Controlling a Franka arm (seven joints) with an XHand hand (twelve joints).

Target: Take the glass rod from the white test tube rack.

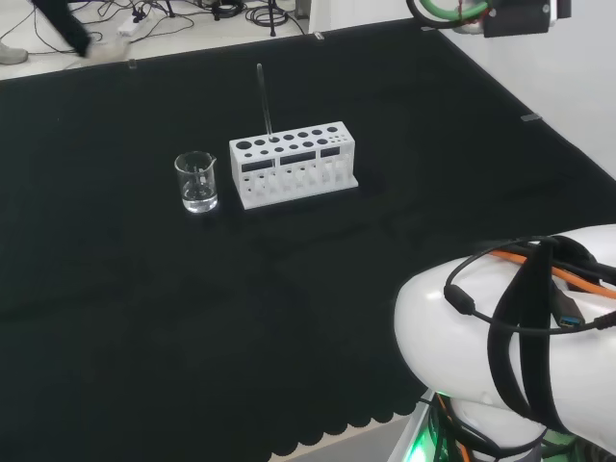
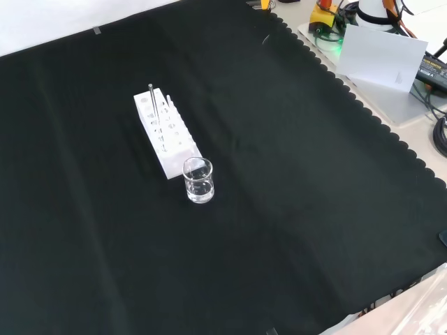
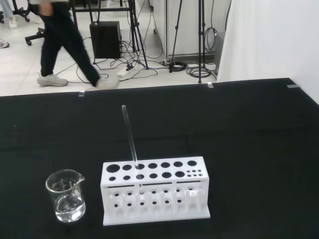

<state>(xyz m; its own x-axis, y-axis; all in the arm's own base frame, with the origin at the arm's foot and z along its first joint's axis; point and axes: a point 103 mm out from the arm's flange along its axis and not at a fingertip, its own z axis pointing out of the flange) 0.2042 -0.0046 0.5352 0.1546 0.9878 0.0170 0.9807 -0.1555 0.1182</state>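
A white test tube rack (image 1: pixel 294 164) (image 2: pixel 165 132) (image 3: pixel 154 196) stands on the black cloth, with rows of round holes in its top. A thin glass rod (image 1: pixel 264 98) (image 2: pixel 153 105) (image 3: pixel 130 137) rises from one of the rack's holes and leans slightly. Nothing touches the rod or the rack.
A small clear glass beaker (image 1: pixel 196 182) (image 2: pixel 198 181) (image 3: pixel 65 194) with a little clear liquid stands close beside the rack's end. The arm's white link (image 1: pixel 520 356) fills the lower right of the head view. A white board (image 2: pixel 380 54) lies past the cloth's scalloped edge.
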